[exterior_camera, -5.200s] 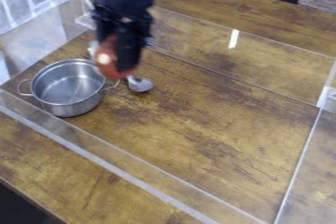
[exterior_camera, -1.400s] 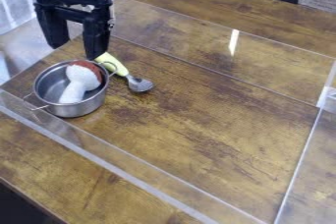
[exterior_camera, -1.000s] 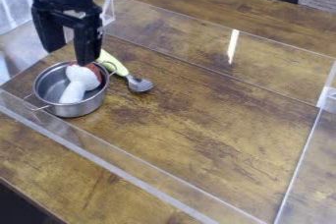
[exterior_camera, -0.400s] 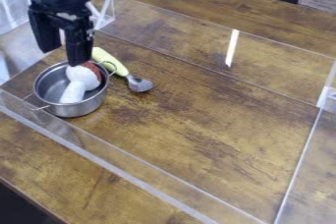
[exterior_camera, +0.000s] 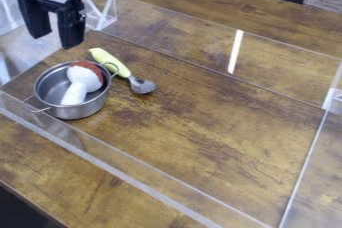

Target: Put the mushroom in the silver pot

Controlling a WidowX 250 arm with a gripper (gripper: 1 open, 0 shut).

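The black pincer [exterior_camera: 50, 20] hangs from the arm at the top left corner, pointing straight down with its two fingers spread wide and nothing between them, clear above and behind the silver pot [exterior_camera: 43, 97]. The mushroom [exterior_camera: 78, 85] lies tipped inside that pot, its reddish cap toward the far rim and its pale stem toward the near side. Just right of the pot, a yellow-green-handled spoon [exterior_camera: 123, 72] rests on the wooden bench [exterior_camera: 214, 122].
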